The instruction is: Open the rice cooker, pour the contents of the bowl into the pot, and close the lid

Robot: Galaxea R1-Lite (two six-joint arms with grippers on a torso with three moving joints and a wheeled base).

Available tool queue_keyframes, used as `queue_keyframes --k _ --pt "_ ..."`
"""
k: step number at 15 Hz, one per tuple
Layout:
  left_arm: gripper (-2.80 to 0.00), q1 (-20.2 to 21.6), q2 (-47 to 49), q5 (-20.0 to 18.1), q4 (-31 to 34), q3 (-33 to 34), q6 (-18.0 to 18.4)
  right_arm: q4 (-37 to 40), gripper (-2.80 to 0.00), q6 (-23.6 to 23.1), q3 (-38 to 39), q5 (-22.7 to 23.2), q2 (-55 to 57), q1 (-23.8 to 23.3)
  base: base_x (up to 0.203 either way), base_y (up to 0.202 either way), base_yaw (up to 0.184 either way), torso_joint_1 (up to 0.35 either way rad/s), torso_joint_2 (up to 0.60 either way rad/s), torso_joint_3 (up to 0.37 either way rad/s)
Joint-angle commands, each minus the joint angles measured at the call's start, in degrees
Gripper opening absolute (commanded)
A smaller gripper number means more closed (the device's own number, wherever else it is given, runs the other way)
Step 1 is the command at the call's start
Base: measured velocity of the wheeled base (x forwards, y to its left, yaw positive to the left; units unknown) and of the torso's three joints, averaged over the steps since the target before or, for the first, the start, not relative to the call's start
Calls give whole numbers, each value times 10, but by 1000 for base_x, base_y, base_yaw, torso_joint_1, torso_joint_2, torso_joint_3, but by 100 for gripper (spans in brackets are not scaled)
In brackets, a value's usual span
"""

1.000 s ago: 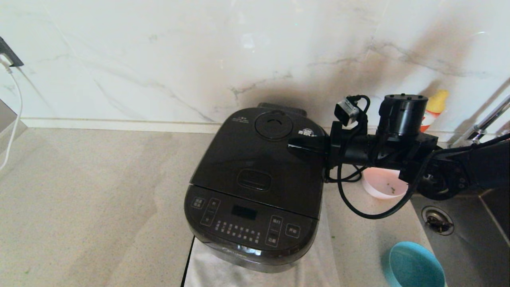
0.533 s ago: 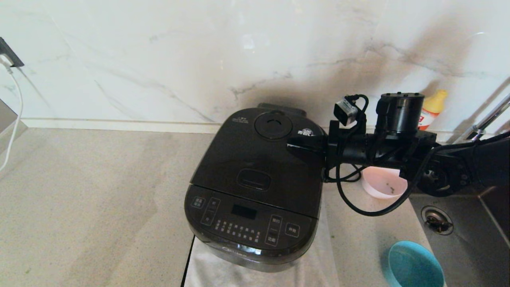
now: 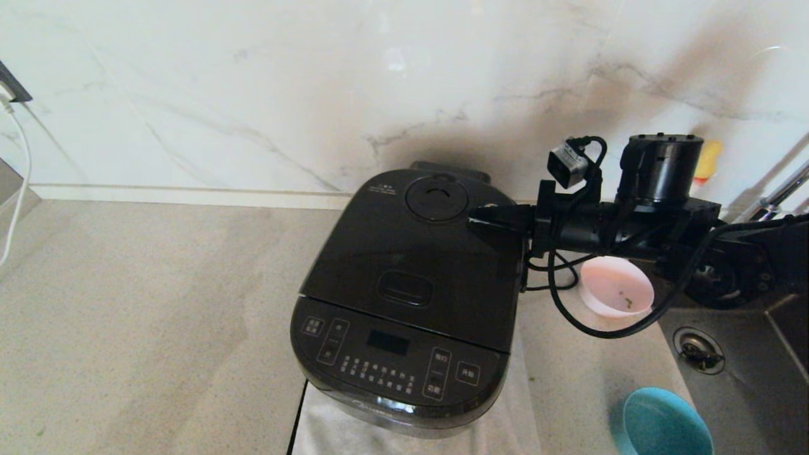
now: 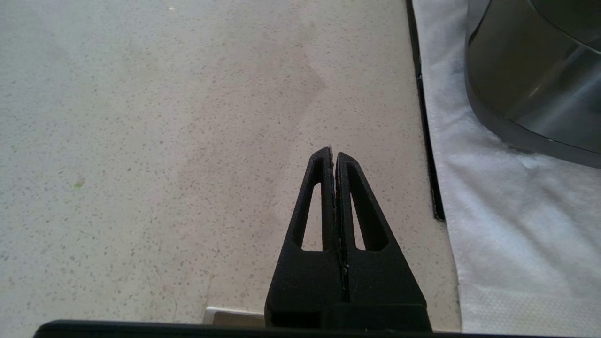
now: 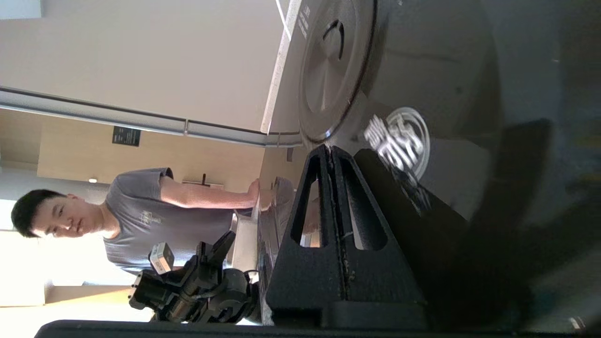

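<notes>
The black rice cooker stands on a white cloth with its lid down, so the pot is hidden. My right gripper is shut and empty, lying sideways just over the lid's right rear part, beside the round steam vent. In the right wrist view its fingertips sit at the vent's edge. The pale-pink bowl stands right of the cooker under the right arm, with a few green bits inside. My left gripper is shut and empty over bare countertop, left of the cooker's base.
A teal bowl sits at the front right beside the sink, with a tap and a yellow bottle behind. A black cord shows between the cooker and the pink bowl. A person stands beyond the counter.
My right gripper has drawn back a little to the right over the lid, and more of the pink bowl shows. The lid stays down.
</notes>
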Motion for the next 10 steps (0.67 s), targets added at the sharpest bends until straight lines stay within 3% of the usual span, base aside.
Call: queue_keyframes --k 1,10 --pt "-280 0 1 1 0 0 0 -19 -280 2 7 8 -20 -1 0 0 0 0 0 0" --pt "-280 0 1 0 0 0 0 -23 -280 -19 -2 10 -39 2 0 0 0 0 0 0"
